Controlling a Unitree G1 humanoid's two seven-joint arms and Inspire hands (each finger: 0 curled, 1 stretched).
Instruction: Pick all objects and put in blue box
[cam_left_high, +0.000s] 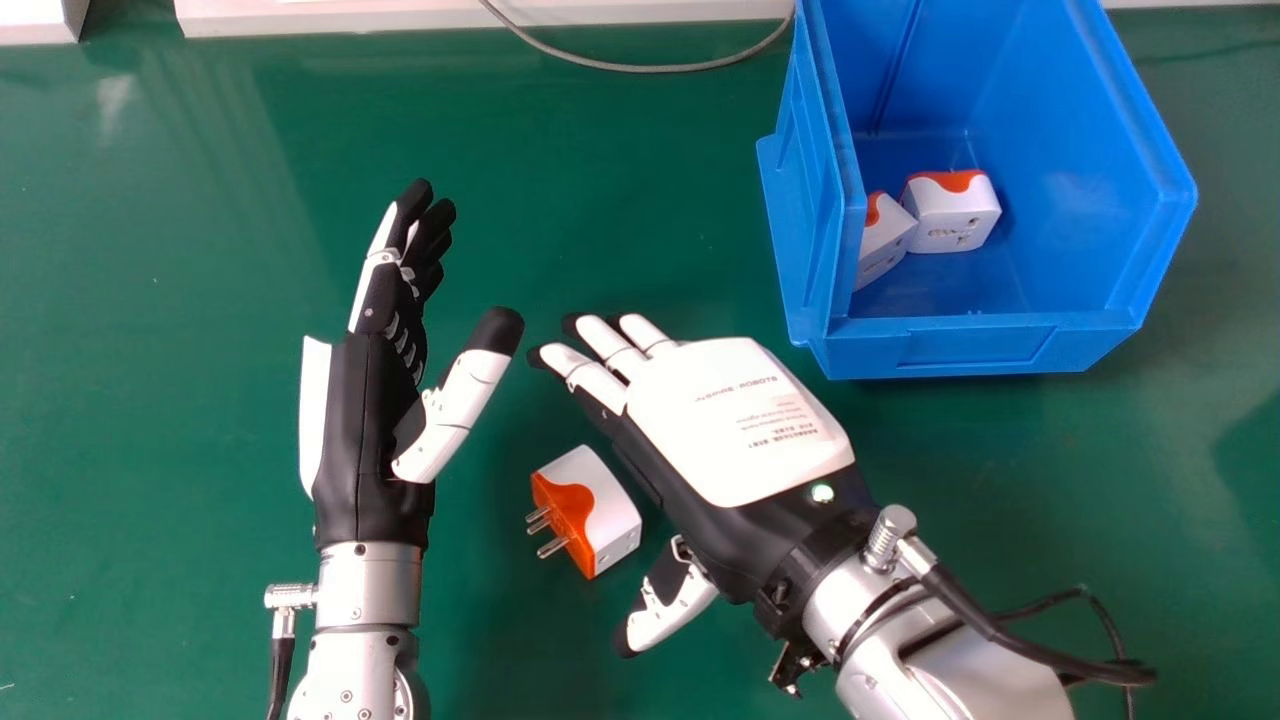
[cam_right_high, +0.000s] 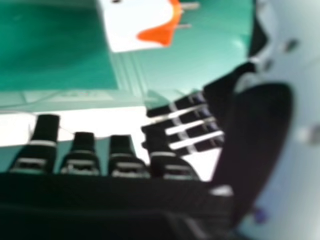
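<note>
On the green table a white and orange plug adapter (cam_left_high: 590, 515) lies with its metal pins toward the left. My right hand (cam_left_high: 735, 425) is over the table just right of the adapter, palm down, open, its thumb below and right of it. Left of the adapter, my left hand (cam_left_high: 375, 420) points away from me, open and holding nothing. The blue box (cam_left_high: 975, 345) at the upper right holds two white and orange adapters (cam_left_high: 950, 212). In the right hand view the adapter (cam_right_high: 142, 25) appears beyond the extended fingers of my right hand (cam_right_high: 45, 145).
A grey cable (cam_left_high: 650, 68) curves along the table's far edge beside a white ledge (cam_left_high: 350, 15). Green table surface (cam_left_high: 600, 200) lies between my left hand and the blue box's left wall. A black cable runs off my right wrist.
</note>
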